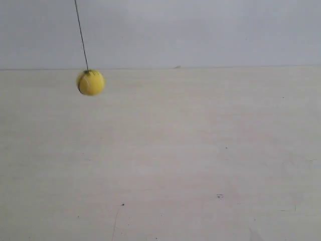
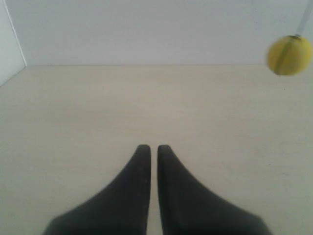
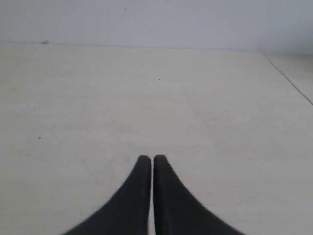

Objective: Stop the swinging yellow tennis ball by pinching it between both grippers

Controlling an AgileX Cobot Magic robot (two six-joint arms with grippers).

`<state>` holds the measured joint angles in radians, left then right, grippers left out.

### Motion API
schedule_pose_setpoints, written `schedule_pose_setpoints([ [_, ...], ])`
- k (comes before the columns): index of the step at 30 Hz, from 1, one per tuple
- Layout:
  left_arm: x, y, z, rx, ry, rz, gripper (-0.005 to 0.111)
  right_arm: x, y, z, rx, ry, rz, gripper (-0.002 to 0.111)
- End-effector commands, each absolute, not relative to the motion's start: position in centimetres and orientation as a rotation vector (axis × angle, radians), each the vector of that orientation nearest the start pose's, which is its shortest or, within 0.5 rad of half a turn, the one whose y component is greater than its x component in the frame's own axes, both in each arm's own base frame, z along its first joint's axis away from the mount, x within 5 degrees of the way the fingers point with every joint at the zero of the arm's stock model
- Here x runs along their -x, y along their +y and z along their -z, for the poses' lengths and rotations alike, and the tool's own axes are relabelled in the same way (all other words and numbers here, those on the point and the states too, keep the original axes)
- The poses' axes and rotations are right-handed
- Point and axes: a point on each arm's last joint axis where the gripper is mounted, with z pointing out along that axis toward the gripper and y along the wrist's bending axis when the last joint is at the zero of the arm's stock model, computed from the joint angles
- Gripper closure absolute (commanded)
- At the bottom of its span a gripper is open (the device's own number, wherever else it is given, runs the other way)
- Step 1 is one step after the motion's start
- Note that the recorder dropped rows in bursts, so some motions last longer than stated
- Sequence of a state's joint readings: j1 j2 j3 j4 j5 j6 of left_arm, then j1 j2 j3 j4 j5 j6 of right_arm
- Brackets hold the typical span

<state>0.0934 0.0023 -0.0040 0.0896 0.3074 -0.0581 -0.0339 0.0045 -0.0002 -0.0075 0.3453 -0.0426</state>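
The yellow tennis ball hangs in the air on a thin black string, at the exterior view's upper left; neither arm shows in that view. The left wrist view catches the ball far off to one side of my left gripper, well apart from it. That gripper's two black tapered fingers stand nearly together with nothing between them. My right gripper is shut too, its fingers almost touching over bare table. No ball shows in the right wrist view.
A pale wooden tabletop fills the views, with a plain light wall behind it. The table's side edge runs near the right gripper, and a wall corner stands beside the left one.
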Motion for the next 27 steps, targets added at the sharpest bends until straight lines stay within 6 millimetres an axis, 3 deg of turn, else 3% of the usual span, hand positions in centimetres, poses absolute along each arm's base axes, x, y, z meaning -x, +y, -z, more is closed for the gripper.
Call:
schedule_pose_setpoints([
  [1,-5.4,0.7,-18.6,0.071,1.779,-0.107,0.102,-5.4,-0.2,-18.4,0.009,1.813,0.068,0.108],
  [6,-5.4,0.7,-18.7,0.044,1.778,-0.12,0.102,-5.5,-0.2,-18.7,0.04,1.771,0.095,0.108],
  [11,-5.5,0.8,-19.0,-0.082,1.748,-0.249,0.102,-5.6,-0.2,-20.2,0.03,1.612,0.092,0.108],
  [16,-5.6,0.7,-20.4,-0.15,1.586,-0.308,0.102,-5.6,-0.2,-21.7,-0.051,1.446,0.007,0.108],
  [21,-5.5,0.4,-22.0,0.045,1.412,-0.065,0.102,-5.4,-0.2,-22.7,-0.167,1.318,-0.148,0.108],
  [27,-5.0,0.0,-23.9,0.121,1.181,0.115,0.102,-5.1,-0.2,-23.7,-0.203,1.204,-0.225,0.108],
])
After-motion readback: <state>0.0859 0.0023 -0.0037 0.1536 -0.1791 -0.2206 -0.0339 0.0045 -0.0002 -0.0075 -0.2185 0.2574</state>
